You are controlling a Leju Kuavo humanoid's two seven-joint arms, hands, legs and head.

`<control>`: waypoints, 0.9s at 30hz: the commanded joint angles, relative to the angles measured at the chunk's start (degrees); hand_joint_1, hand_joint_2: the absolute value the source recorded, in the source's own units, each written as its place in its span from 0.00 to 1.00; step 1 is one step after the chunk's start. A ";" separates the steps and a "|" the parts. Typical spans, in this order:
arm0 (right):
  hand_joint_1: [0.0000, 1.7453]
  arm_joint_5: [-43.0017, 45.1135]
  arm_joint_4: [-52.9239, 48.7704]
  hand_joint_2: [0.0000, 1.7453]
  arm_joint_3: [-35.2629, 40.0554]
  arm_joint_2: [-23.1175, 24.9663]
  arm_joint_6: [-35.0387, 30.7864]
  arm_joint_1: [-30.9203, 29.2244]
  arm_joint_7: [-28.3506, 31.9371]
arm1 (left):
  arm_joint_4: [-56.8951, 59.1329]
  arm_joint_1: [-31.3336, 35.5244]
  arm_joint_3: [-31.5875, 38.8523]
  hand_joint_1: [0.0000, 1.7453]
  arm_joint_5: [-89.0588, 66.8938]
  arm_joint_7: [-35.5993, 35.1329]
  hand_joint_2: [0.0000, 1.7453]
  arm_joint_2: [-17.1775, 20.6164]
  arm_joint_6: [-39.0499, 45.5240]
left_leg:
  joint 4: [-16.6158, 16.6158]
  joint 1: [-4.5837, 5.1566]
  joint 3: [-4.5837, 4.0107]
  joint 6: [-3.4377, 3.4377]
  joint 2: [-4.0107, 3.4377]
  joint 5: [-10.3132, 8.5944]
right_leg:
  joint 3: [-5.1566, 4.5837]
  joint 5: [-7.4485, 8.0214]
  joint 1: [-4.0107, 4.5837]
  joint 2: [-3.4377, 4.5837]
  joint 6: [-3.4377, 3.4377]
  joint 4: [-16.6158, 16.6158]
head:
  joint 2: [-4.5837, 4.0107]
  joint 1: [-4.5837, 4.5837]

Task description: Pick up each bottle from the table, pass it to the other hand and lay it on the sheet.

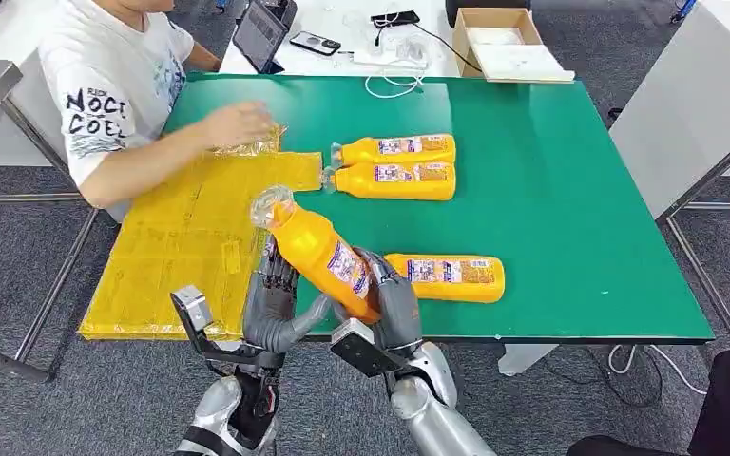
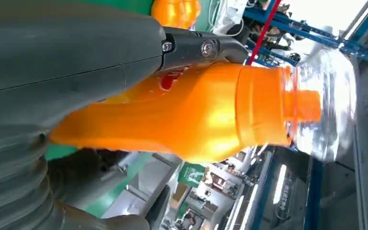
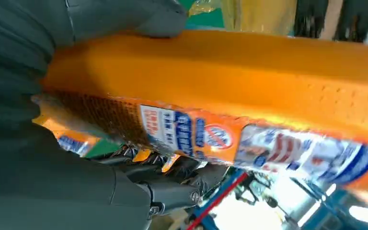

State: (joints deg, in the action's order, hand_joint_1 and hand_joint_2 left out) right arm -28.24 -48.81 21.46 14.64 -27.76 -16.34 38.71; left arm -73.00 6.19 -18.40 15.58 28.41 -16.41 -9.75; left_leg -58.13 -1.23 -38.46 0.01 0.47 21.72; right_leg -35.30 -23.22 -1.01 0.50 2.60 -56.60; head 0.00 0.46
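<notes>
Held bottle (image 1: 321,255): orange, tilted, cap toward 10 o'clock, above the table's near edge; only the right hand on it
Right hand (image 1: 392,302): fingers wrapped round the lower body
Left hand (image 1: 274,302): fingers open beside it
Other bottles: one (image 1: 447,276) lying at 3 o'clock; a pair (image 1: 394,167) lying at 1 o'clock
Sheet (image 1: 190,247): yellow, at 9 o'clock on the green table (image 1: 570,209); a person's hand (image 1: 238,123) at its far end

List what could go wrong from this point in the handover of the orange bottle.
1. Only the right hand is on the tilted held bottle; if that hand lets go before the left grips firmly, it could slip and fall.
2. A person's hand rests at the far end of the yellow sheet, so laying the bottle there could bump it.
</notes>
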 commanded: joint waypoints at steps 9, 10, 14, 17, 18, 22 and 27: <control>1.00 -3.02 7.17 1.00 8.19 2.57 -2.86 -4.44 -0.55 | 7.51 4.18 -4.40 0.00 -0.60 -1.22 1.00 0.86 -0.22 | 0.02 0.02 0.20 0.04 -0.04 0.08 | 0.18 -0.08 0.01 -0.02 -0.09 0.00 | 0.00 0.00; 1.00 -3.07 7.05 1.00 8.34 2.57 -2.97 -4.27 -0.62 | 7.61 4.24 -4.38 0.00 -0.60 -1.22 1.00 0.86 -0.20 | 0.01 0.01 0.29 0.05 -0.06 0.12 | 0.28 -0.11 0.03 -0.02 -0.12 0.01 | 0.00 -0.02; 1.00 -3.04 6.50 1.00 9.58 2.13 -2.70 -3.37 -0.28 | 7.70 4.20 -4.24 0.00 -0.88 -1.18 1.00 0.87 0.51 | 0.04 0.03 0.19 0.04 -0.04 0.07 | 0.18 -0.07 0.00 -0.02 -0.09 0.03 | 0.00 -0.02; 1.00 -2.63 6.07 1.00 10.62 1.91 -2.35 -2.50 -0.29 | 8.22 4.39 -4.28 0.00 -2.40 -0.62 1.00 0.81 2.50 | 0.04 0.01 0.30 0.04 -0.01 0.12 | 0.30 -0.13 0.02 -0.06 -0.12 0.04 | 0.00 0.00; 1.00 -2.47 5.91 1.00 10.86 1.89 -2.14 -2.29 -0.21 | 8.40 4.42 -4.21 0.00 -2.40 -0.62 1.00 0.78 2.56 | 0.04 0.03 0.41 0.05 -0.01 0.17 | 0.41 -0.18 0.02 -0.07 -0.14 0.03 | 0.00 0.00; 1.00 -1.82 5.24 1.00 12.81 1.58 -0.25 -1.27 -0.23 | 8.39 4.60 -4.10 0.00 -4.27 0.55 1.00 0.70 4.59 | 0.03 0.01 0.33 0.05 0.01 0.14 | 0.33 -0.15 0.03 -0.09 -0.13 0.03 | 0.00 0.00; 1.00 -1.87 6.25 1.00 14.46 1.10 1.21 -1.04 -0.64 | 7.34 4.31 -3.07 0.00 -3.68 0.78 1.00 0.20 4.94 | 0.02 0.00 0.31 0.05 0.04 0.13 | 0.32 -0.14 0.04 -0.12 -0.12 0.04 | 0.00 0.00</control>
State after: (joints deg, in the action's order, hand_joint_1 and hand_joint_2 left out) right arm -29.33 -45.11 28.22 16.31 -29.90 -17.49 37.64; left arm -69.26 7.99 -18.56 12.15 29.66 -16.33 -4.96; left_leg -58.13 -1.24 -38.47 0.01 0.47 21.72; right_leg -35.33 -23.22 -1.01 0.50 2.60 -56.60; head 0.00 0.46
